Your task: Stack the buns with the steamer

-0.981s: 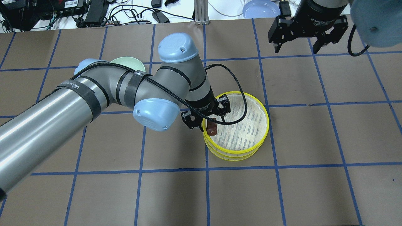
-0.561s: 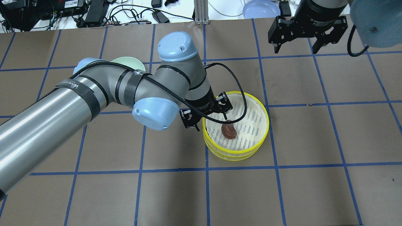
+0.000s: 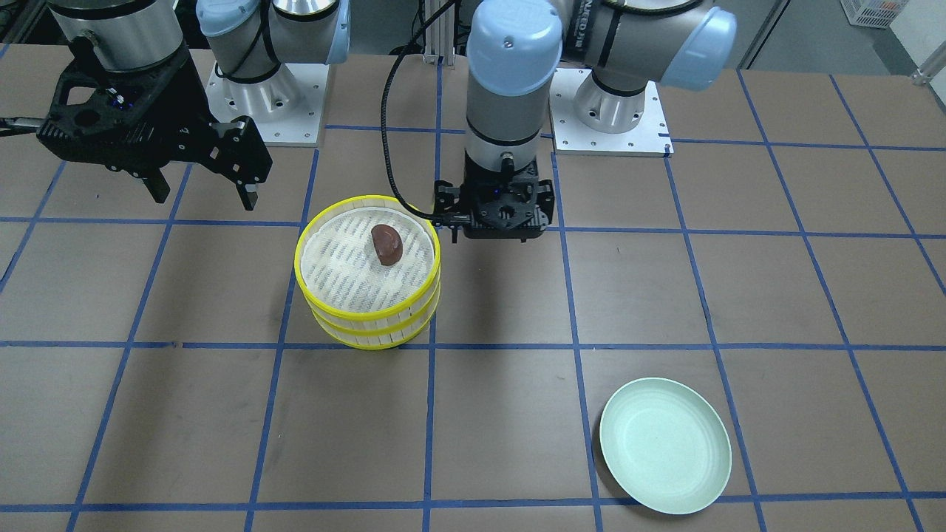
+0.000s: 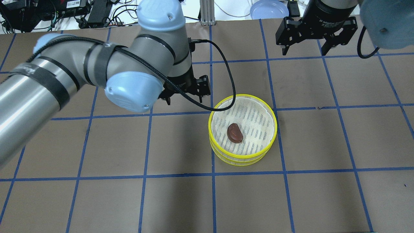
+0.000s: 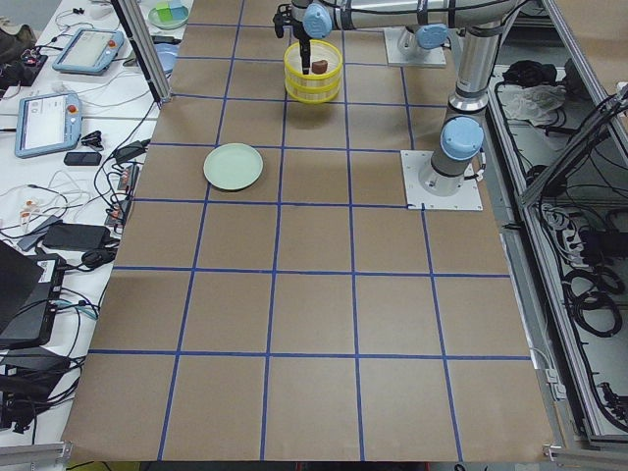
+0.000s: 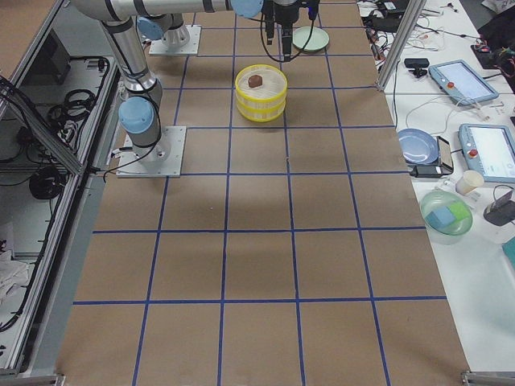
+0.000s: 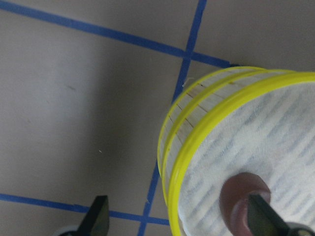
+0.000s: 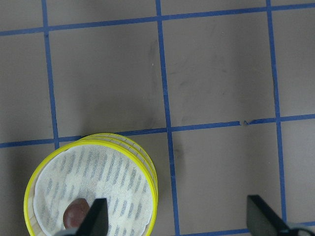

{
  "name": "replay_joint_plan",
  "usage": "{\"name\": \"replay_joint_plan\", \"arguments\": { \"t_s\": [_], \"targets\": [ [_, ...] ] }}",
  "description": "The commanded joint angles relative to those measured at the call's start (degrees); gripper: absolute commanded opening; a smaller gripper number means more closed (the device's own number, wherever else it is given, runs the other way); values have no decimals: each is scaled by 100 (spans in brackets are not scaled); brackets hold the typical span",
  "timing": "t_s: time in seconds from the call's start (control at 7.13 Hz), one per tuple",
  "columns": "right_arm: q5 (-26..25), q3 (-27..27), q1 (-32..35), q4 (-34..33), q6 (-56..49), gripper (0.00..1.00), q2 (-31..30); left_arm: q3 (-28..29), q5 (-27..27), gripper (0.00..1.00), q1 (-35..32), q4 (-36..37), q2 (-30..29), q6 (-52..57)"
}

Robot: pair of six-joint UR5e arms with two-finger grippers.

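One dark reddish-brown bun (image 4: 235, 133), smooth and bean-shaped, lies near the centre of the white slotted liner (image 4: 255, 129) in the upper of two stacked round yellow steamer tiers (image 4: 241, 158). The left gripper (image 3: 494, 230), fingers wide apart and empty, hangs just outside the rim, clear of the bun. The right gripper (image 3: 201, 191), likewise spread, hangs well apart. One smooth pale green plate (image 3: 665, 443) rests on the table.

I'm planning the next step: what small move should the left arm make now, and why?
Probably raise the left gripper up and away from the steamer. Its jaws stand open and empty beside the rim, the brown bun lies free in the top tier, and the green plate holds nothing.
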Motion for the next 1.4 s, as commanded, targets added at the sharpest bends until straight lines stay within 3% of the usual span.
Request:
{"name": "replay_joint_plan", "arguments": {
  "t_s": [0.0, 0.28, 0.56, 1.26],
  "targets": [
    [6, 0, 8, -6, -2, 100, 1, 496, 81, 100, 866, -517, 383, 619],
    [6, 0, -1, -6, -3, 100, 1, 506, 107, 100, 1544, -990, 718, 1322],
    [-3, -9, -1, -6, 6, 100, -8, 436, 72, 100, 2317, -1001, 850, 1620],
    [15, 0, 8, -41, 41, 100, -8, 383, 19, 100, 2303, -1001, 930, 1825]
  ]
}}
